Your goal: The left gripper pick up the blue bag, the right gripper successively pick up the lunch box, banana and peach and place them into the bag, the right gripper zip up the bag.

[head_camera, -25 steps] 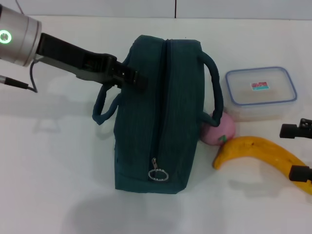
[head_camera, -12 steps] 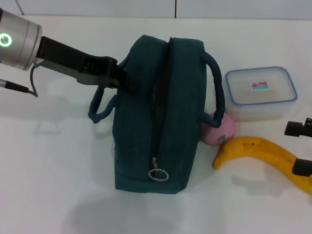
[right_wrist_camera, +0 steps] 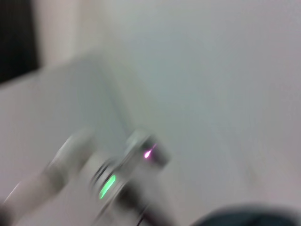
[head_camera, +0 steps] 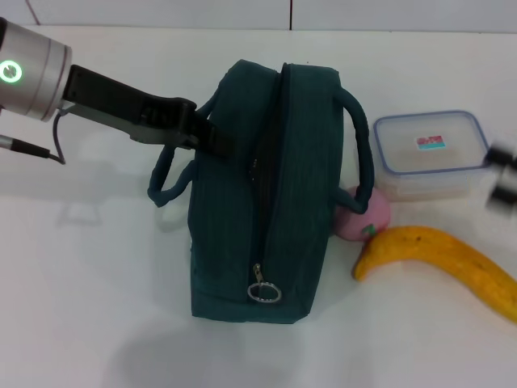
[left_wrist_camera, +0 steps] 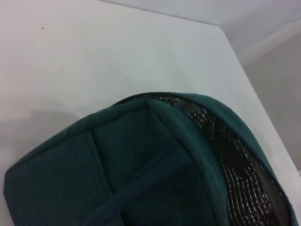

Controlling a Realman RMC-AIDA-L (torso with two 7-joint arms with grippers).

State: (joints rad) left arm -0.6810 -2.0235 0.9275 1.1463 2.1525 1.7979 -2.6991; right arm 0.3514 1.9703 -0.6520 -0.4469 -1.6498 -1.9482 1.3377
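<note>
Left end effector (head_camera: 212,137) clamped on blue bag (head_camera: 258,194) edge, right end effector (head_camera: 502,174) blurred, state unclear

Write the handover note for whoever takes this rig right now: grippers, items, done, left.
Left gripper: at the blue bag, on its left side by the left handle; grip not confirmed. The bag's zip is partly open, showing lining.
Right gripper: at the right edge, beside the lunch box, holding nothing that can be seen.
Lunch box, banana and peach all sit on the table, right of the bag.
Done: bag approached.
Left: load the lunch box, banana, peach, then zip up.
</note>
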